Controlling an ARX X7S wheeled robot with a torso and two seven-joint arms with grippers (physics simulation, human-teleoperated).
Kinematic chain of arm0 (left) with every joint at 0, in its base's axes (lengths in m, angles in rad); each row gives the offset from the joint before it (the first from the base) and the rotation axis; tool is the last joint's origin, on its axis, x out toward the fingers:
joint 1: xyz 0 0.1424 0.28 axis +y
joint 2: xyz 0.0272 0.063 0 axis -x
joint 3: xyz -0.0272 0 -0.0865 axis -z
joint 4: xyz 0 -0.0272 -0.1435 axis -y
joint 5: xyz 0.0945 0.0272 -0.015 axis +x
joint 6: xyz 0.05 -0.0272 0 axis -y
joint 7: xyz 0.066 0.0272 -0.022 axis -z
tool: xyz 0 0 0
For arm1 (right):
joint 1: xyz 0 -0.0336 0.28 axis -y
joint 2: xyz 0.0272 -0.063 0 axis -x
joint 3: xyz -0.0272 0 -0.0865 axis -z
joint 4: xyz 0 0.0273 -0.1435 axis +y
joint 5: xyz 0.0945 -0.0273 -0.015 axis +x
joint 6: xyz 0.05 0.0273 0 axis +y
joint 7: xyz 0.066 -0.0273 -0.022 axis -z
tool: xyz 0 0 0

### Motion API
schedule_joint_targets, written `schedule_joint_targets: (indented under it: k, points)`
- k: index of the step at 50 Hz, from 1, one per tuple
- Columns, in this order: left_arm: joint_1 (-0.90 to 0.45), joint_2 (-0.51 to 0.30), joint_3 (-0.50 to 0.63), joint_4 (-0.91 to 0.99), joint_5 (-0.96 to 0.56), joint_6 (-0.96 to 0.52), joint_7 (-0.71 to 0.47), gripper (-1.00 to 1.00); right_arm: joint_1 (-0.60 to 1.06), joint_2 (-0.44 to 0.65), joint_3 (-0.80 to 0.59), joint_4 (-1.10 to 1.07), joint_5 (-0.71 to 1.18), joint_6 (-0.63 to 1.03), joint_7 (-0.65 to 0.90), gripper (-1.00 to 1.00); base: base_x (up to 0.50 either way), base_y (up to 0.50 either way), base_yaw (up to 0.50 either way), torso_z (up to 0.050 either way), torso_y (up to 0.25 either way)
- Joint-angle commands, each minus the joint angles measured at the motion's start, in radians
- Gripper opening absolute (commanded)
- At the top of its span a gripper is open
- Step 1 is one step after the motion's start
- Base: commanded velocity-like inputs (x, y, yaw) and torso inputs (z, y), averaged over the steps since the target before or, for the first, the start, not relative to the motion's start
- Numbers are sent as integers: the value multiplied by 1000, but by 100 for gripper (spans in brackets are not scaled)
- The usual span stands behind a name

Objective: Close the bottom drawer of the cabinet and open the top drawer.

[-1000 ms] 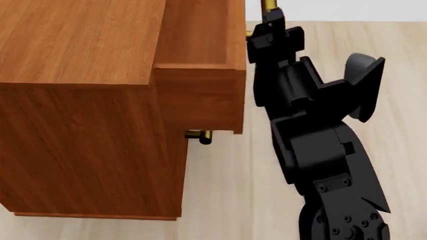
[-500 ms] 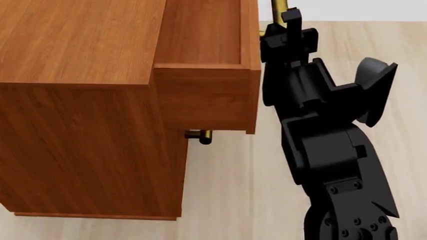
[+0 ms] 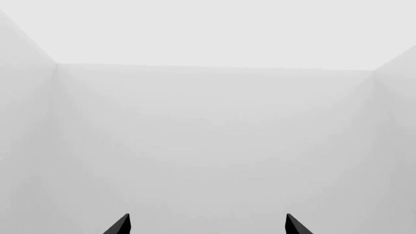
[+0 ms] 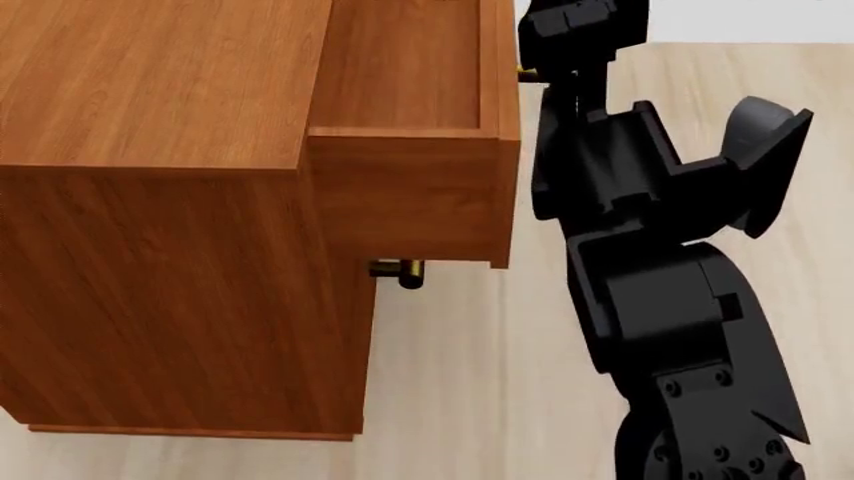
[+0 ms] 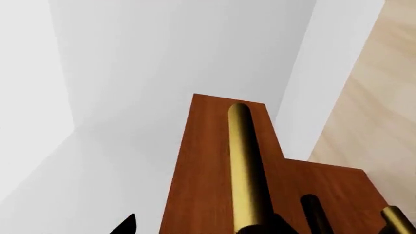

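Right claw is open at the one brass handle of the pulled-out top drawer

Pale wood floor meets white walls.

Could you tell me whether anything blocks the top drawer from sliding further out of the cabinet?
Nothing visible does. The top drawer is already partly out of the cabinet, with only bare floor ahead of its front. The right gripper is at its brass handle.
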Motion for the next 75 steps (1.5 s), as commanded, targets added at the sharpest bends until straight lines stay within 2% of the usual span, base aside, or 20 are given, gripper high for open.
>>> schedule_joint_targets:
  k: [1,50,63,75]
  points:
    - [-6,-1,3,1,-4,-2,-5,100,14,6,6,-35,12,-10,-41,100,-11,0,0,0,11]
    - [-12,-7,12,4,-17,2,-18,100,-12,63,21,15,-20,-71,-9,100,0,0,0,0,1]
    - [-9,-7,19,-5,-12,13,-15,100,-10,138,15,-39,-79,-69,52,100,0,0,0,0,0]
    - [-5,-6,20,-7,-14,19,-17,100,77,274,-89,-81,-217,39,144,100,0,0,0,0,0]
